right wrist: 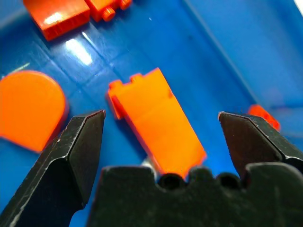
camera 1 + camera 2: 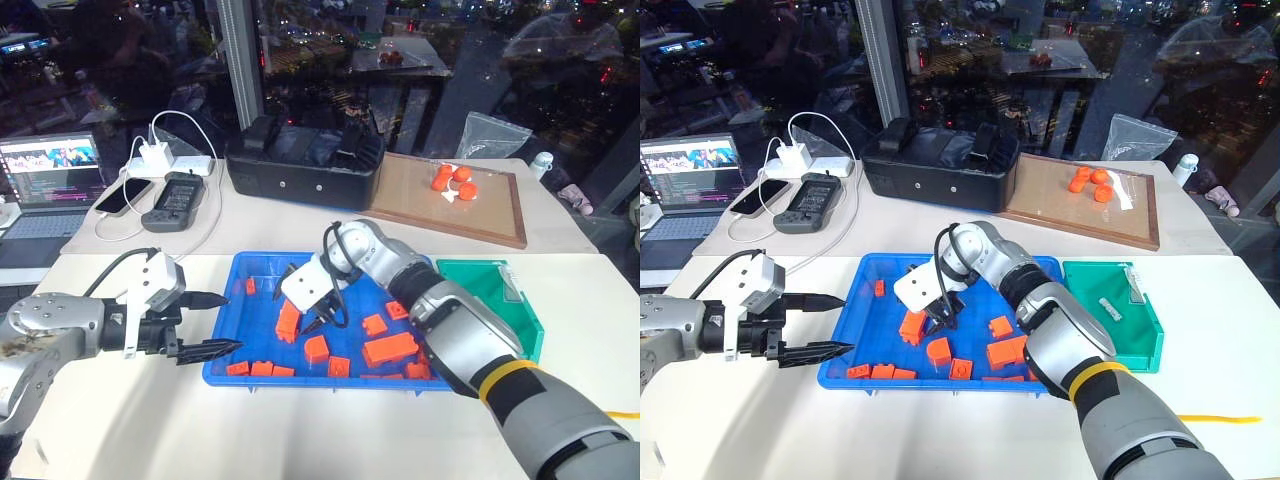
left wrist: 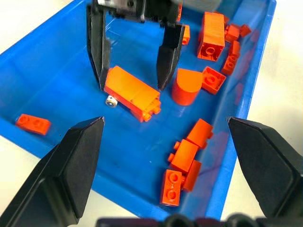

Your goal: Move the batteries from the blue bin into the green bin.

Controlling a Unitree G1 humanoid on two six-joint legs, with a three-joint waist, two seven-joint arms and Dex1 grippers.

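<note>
Night-time office or lab: laptop (code onscreen), chargers, dark window glass.

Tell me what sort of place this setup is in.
Probably an office or lab workbench used for robot trials, at night. A laptop showing code sits on the white table beside phones on chargers, and tall windows behind are dark with reflections.

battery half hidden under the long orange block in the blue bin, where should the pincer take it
Only the battery's silvery end shows, poking out beside the long orange block on the blue bin floor. Probably take that exposed end from above, on the side away from the block. The open right pincer straddles the block; nudging it aside first may help.
</note>
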